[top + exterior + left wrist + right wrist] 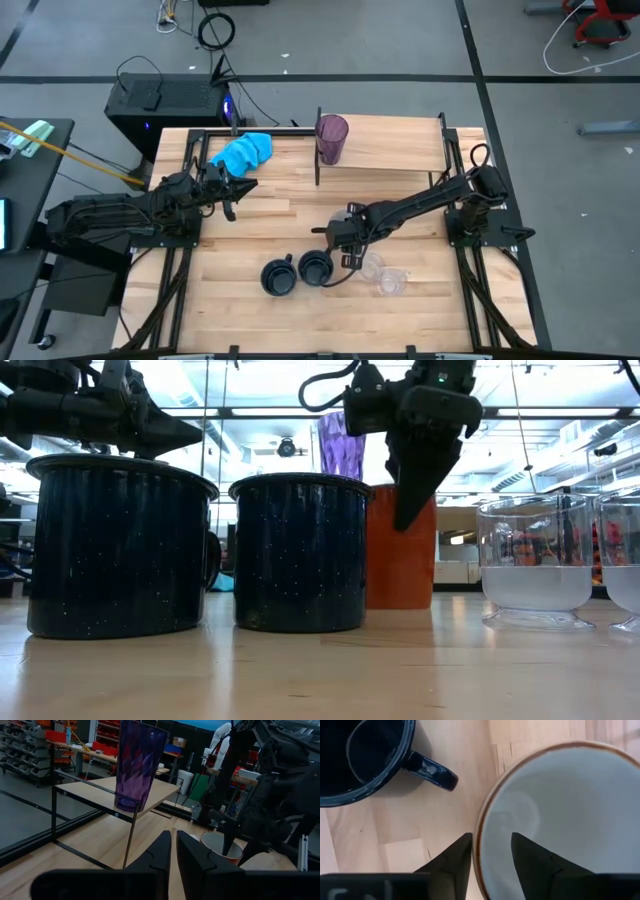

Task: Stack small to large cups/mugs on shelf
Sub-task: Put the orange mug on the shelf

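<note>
The orange mug (560, 810), white inside, stands upright on the table (400, 565) under my right gripper (491, 836). The gripper is open and points down, with one finger inside the mug and one outside its rim. Two navy mugs (278, 277) (315, 267) and two clear cups (372, 265) (390, 283) stand on the table near its front. The purple tumbler (332, 138) stands upright on the wooden shelf (400, 140), at its left end. My left gripper (238, 190) is shut and empty at the table's left. My right gripper comes from above, pointing down, astride the orange mug's rim (479, 840). One finger (535, 860) is inside the mug and the other (451, 857) is outside, close against the rim. I cannot tell whether either finger touches it. The mug stands on the table.
A bright blue cloth (245, 150) lies at the table's far left, next to the shelf. The nearer navy mug's handle (432, 772) points toward the orange mug. The shelf top to the right of the tumbler is bare wood (420, 135).
</note>
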